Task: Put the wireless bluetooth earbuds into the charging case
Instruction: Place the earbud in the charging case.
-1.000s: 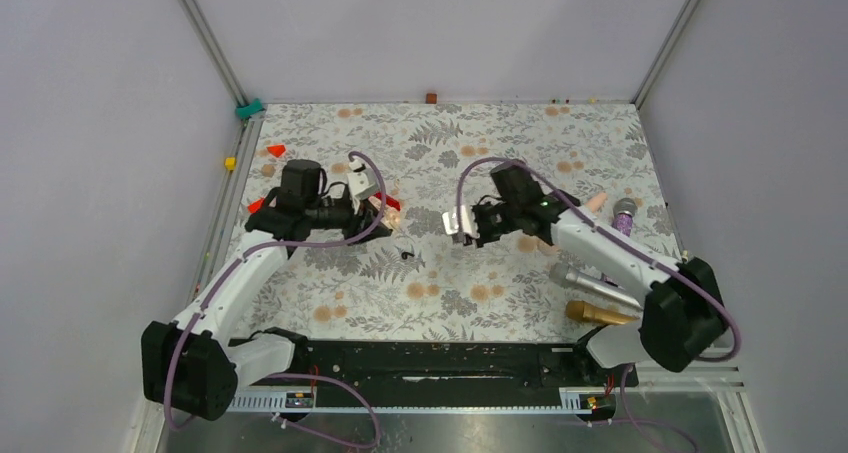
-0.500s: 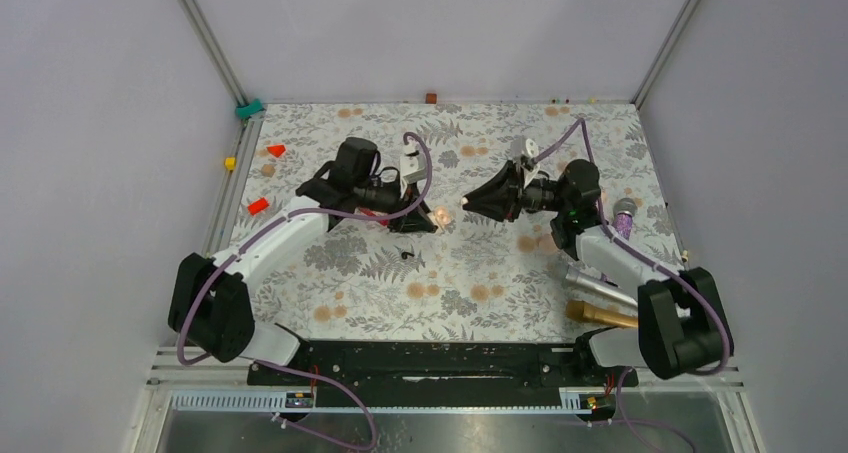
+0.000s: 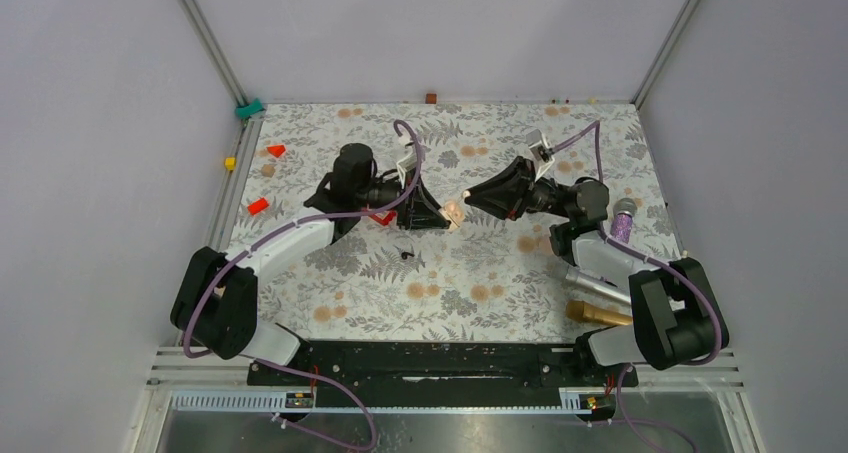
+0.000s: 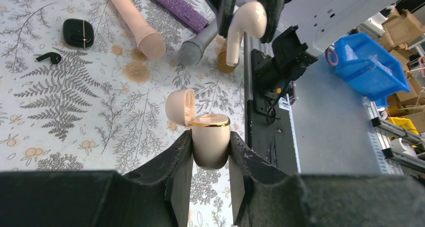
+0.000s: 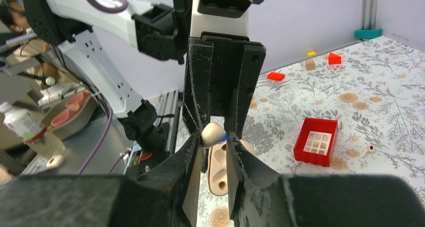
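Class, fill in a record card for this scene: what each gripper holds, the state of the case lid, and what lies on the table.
left gripper: shut on the beige charging case
lid: open, tipped back
right gripper: shut on a beige earbud, apart from the case
case sockets: both look empty
on the table: second beige earbud, red box, black case, black earbud, pink microphone

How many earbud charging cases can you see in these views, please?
2. A beige case, lid open, is clamped in the left gripper; a black case, closed, lies on the table near a black earbud. The arms may hide others.
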Available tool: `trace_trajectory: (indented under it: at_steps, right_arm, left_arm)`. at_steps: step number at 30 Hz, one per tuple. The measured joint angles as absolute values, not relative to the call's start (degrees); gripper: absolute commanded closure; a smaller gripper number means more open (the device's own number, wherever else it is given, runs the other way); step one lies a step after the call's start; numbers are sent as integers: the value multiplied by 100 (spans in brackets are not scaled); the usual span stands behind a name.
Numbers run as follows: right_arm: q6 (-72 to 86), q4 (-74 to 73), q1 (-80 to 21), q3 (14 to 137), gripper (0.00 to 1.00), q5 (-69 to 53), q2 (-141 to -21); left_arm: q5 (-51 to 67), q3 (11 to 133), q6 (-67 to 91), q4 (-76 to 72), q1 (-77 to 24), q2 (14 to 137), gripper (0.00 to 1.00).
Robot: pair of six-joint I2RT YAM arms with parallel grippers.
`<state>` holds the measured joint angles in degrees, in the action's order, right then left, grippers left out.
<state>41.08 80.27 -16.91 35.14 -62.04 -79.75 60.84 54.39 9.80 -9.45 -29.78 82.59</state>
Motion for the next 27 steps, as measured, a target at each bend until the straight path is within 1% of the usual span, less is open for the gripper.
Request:
trace_trajectory:
  at_steps: [3, 9, 12, 19, 23, 27]
  right_arm:
    - [4272, 8064, -1688, 3452, 79, -6010, -7933]
    - [4547, 8123, -1686, 3441, 79, -5749, -7859]
    - [4644, 8123, -1686, 3441, 78, -5688, -7703]
    - [4556, 8047, -1780, 3413, 78, -5640, -7166]
    - [4305, 7870, -2071, 3374, 77, -5642, -7113]
    - [3800, 7380, -2403, 3343, 77, -5636, -7085]
  left_arm:
    - [6154, 5229, 1658, -1763, -2980, 8259, 100]
    - [6241, 4407, 3111, -4412, -2980, 8267, 100]
    - [6211, 4104, 3439, -5365, -2980, 8267, 100]
    - [5889, 3824, 3459, -6318, -2985, 8302, 100]
    - [5765, 3697, 3507, -6744, -3028, 8427, 100]
    - [5677, 3660, 3500, -7011, -3065, 8438, 100]
